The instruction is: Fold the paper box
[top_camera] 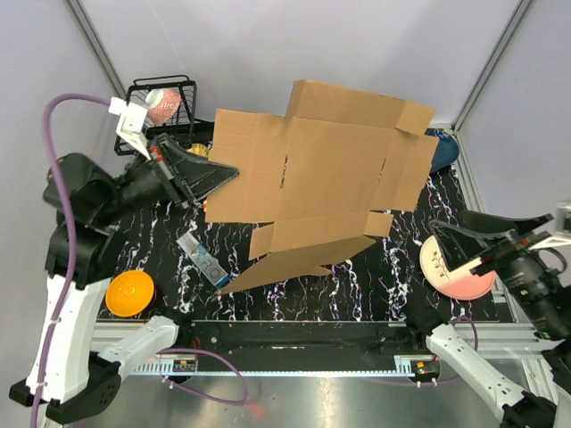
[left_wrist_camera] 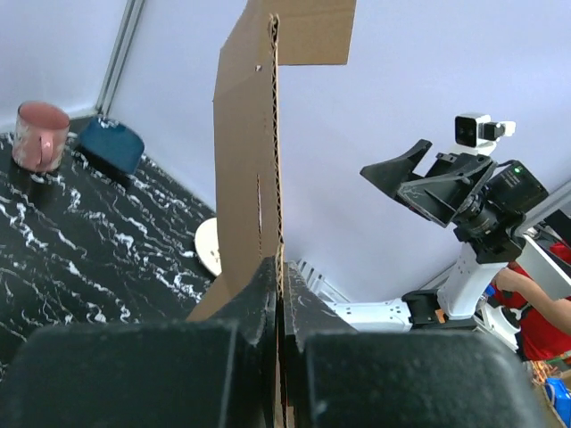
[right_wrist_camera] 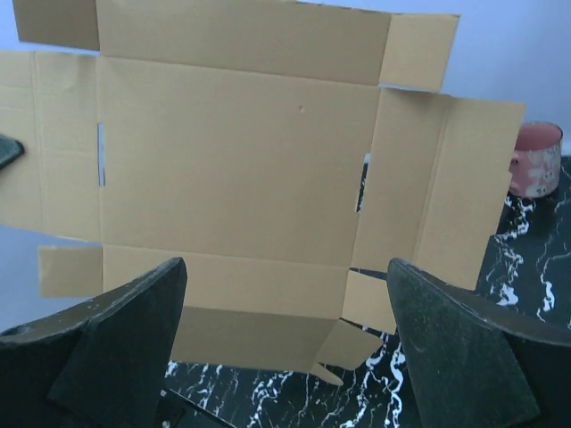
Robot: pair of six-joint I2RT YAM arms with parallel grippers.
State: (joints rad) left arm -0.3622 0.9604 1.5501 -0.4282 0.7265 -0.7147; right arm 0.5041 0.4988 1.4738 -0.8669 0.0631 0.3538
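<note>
The paper box (top_camera: 312, 178) is a flat brown die-cut cardboard sheet with flaps, held up off the table and tilted, its lower flap clear of the tabletop. My left gripper (top_camera: 217, 175) is shut on the sheet's left edge; in the left wrist view the cardboard (left_wrist_camera: 250, 178) stands edge-on between the closed fingers (left_wrist_camera: 254, 294). My right gripper (top_camera: 451, 239) is open and empty at the right, apart from the sheet. In the right wrist view the whole sheet (right_wrist_camera: 232, 169) faces the camera between the spread fingers (right_wrist_camera: 134, 312).
A black wire basket (top_camera: 169, 111) with a pink bowl stands at the back left. An orange bowl (top_camera: 130, 292) sits front left, a pink-white plate (top_camera: 451, 267) at the right, a dark blue object (top_camera: 443, 150) back right, a small packet (top_camera: 205, 260) under the sheet.
</note>
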